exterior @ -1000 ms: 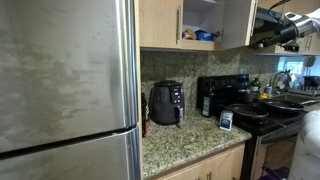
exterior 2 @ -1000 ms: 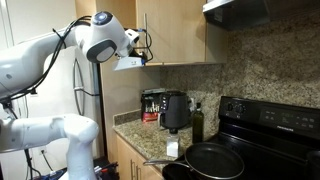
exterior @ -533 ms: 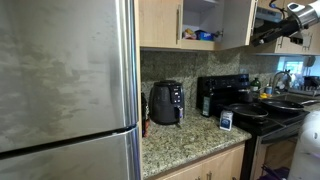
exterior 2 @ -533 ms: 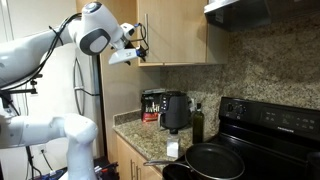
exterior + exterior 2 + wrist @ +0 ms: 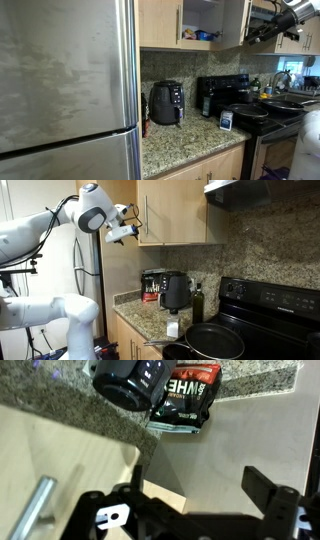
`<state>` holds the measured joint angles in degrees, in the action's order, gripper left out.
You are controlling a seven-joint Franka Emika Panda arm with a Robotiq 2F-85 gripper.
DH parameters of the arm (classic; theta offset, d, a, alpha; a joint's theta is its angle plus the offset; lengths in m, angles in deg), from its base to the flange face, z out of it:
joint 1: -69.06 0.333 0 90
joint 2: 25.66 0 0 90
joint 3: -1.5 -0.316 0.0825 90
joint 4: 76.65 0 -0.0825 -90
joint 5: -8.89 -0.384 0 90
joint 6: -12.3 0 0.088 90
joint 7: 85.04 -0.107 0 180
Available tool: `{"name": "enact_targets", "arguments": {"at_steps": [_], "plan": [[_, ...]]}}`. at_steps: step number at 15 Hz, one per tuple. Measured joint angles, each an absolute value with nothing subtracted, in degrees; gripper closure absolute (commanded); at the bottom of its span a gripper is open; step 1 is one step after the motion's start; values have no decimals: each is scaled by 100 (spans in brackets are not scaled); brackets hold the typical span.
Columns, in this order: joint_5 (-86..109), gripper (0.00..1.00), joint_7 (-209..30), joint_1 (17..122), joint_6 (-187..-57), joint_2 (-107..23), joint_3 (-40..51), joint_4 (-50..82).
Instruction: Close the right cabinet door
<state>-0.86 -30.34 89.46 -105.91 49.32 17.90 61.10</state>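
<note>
The right cabinet door (image 5: 237,22) stands open, swung out from the upper cabinet. In an exterior view its maple outer face (image 5: 175,210) shows, with the slim metal handle (image 5: 147,204) on its left edge. My gripper (image 5: 130,227) is up at that handle edge, and in an exterior view (image 5: 283,14) it is beside the door. In the wrist view the gripper (image 5: 198,468) is open and empty. A pale flat panel (image 5: 230,445) fills the space between the fingers, and a metal bar handle (image 5: 35,510) lies at the lower left.
A stainless fridge (image 5: 65,90) is at one side. On the granite counter (image 5: 190,135) stand a black air fryer (image 5: 166,102) and a red-and-black bag of whey protein. A black stove (image 5: 270,315) with a pan (image 5: 210,340) stands beside the counter, under a range hood (image 5: 262,190).
My gripper has risen and moved away from the door's handle edge. The door itself has hardly shifted.
</note>
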Motion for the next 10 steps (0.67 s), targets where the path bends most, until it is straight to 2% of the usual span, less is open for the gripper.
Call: {"name": "enact_targets", "arguments": {"at_steps": [5, 10], "plan": [[-108, 0, -3563, 9155, -12016, 4829, 475, 5917], [247, 0, -3755, 9161, -12186, 4723, 89, 5824]]}}
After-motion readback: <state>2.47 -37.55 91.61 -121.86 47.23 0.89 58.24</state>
